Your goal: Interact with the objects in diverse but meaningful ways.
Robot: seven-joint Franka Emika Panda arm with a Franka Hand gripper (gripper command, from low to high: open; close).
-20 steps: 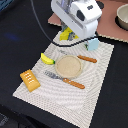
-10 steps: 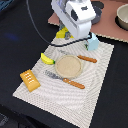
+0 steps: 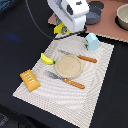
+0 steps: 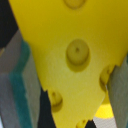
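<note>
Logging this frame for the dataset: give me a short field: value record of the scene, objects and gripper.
surface: striped placemat on a dark table
centre: tan round plate
utensils: two orange-handled pieces, one on each side of the plate
banana: by the plate, toward the exterior view's left
bread loaf: at the mat's left edge in the exterior view
milk carton: upright at the mat's far edge
pots: grey pot on the brown surface behind the mat
cheese wedge: fills the wrist view
gripper: holding the cheese; jaws closed on it
</note>
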